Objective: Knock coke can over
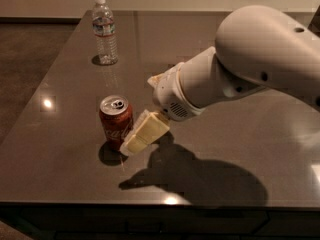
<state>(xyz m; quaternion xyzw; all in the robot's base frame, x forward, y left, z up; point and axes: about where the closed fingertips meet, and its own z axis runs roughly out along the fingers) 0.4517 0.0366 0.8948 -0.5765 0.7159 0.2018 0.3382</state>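
Note:
The coke can [115,121] is a small red can with white script and a silver top. It stands upright on the dark table [60,159], left of centre. My gripper [135,140] reaches down from the right on the white arm [240,69]. Its cream-coloured fingers [147,130] lie right against the can's right side, well above the table.
A clear plastic water bottle [105,30] stands upright at the far left of the table. The table's front edge runs close below the can. The arm's shadow falls on the table in front of the gripper.

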